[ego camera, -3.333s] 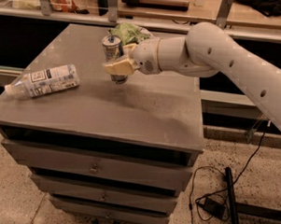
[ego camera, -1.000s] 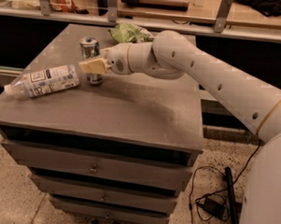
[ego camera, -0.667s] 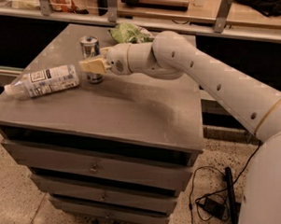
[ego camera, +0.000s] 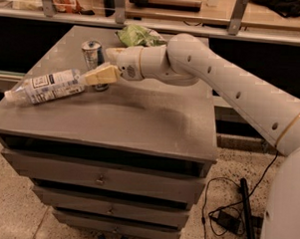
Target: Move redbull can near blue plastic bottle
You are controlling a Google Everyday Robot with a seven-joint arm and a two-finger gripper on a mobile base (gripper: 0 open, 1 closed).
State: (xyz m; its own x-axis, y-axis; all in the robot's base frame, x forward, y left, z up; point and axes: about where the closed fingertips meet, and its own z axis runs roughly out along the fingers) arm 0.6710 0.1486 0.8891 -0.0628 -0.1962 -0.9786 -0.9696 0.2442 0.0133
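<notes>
Can: we log the slim silver-and-blue metal redbull can [ego camera: 91,50] upright on the grey table [ego camera: 140,121], towards its back left.
Bottle: the clear blue plastic bottle [ego camera: 46,86] with a white and dark-blue label lies on its side, with its near end just beside the can.
Gripper: the tan gripper [ego camera: 99,68] on the white arm [ego camera: 216,79] is at the can.
Jaws: we cannot tell whether they are clenched or released.
Behind: a green snack bag [ego camera: 137,36].

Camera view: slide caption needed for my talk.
Gripper at the upright slim silver-and-blue metal can, beside the clear plastic bottle lying on the grey cabinet top.

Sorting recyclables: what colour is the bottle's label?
Bottle label white, dark-blue print; camera view. Gripper at redbull can.
</notes>
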